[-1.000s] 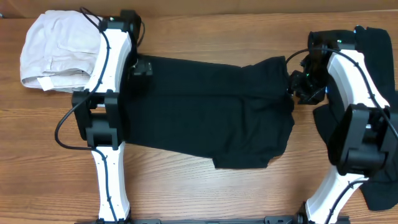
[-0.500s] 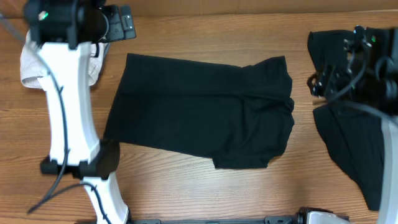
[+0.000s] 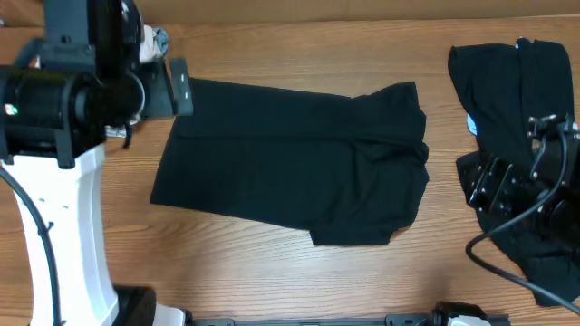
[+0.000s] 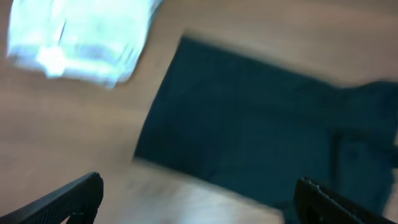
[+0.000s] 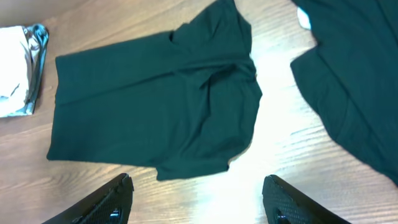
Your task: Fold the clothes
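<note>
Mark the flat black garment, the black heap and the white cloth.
flat black garment [image 3: 272, 154], overhead view, middle of its smooth left half.
black heap [image 3: 506, 83], overhead view, upper part.
white cloth [image 5: 15, 73], right wrist view, middle of the visible part.

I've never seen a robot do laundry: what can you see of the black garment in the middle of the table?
The black garment is plain, thin, soft-looking fabric, spread mostly flat on the wooden table. Its left end is straight and smooth; its right end is rumpled, with creases and a flap jutting at the lower corner. Only the table touches it.
</note>
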### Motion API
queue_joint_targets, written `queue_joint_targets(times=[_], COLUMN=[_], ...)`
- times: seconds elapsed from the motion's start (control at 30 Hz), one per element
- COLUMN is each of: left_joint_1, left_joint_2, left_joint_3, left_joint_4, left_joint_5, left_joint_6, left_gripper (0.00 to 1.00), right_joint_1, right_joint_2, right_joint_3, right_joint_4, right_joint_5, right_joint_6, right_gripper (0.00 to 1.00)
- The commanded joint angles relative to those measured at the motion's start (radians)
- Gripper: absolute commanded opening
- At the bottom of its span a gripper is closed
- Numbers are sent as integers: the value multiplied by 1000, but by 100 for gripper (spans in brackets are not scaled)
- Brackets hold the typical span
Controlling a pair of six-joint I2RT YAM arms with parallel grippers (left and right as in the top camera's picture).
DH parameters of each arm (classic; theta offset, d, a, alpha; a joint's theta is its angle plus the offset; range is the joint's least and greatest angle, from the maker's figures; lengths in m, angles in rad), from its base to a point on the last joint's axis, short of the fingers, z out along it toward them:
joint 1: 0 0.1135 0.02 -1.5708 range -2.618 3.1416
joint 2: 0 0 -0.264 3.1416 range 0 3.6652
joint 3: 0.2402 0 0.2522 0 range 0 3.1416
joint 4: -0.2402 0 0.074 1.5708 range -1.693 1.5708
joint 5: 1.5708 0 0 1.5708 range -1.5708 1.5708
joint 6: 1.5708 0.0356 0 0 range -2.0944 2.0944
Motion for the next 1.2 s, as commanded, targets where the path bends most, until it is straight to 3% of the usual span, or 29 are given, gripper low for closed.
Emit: queue_joint_targets(times=[0.0, 0.3, 0.43, 0.6, 0.63, 0.73, 0.93, 1.17], left_joint_1=[7, 207, 316, 381, 381, 380, 380, 380], left_joint_2=[-71, -163, -163, -161, -157, -141, -79, 41], left_joint_3=[-219, -727, -938, -1177, -1239, -1332, -1453, -1463], left_joint_4=[-1, 246, 425, 686, 760, 858, 1011, 1100], left_joint_5=[-185, -116, -61, 57, 62, 62, 63, 64], left_joint_6=[-150, -177, -188, -188, -197, -241, -266, -266], left_gripper=[100, 100, 100, 80, 72, 59, 61, 61], right_joint_1=[-3, -2, -2, -3, -3, -3, -3, -3], right_joint_2=[3, 3, 3, 3, 4, 4, 4, 4], right_joint_3=[-60, -321, -429, -517, -529, -531, -531, -531], right_joint_4=[8, 157, 211, 266, 273, 276, 276, 277], right_joint_5=[-28, -133, -148, -148, -148, -148, -148, -148], right_joint_6=[0, -15, -35, -37, -37, -37, -37, -37], right_gripper=[69, 67, 66, 66, 66, 67, 67, 67])
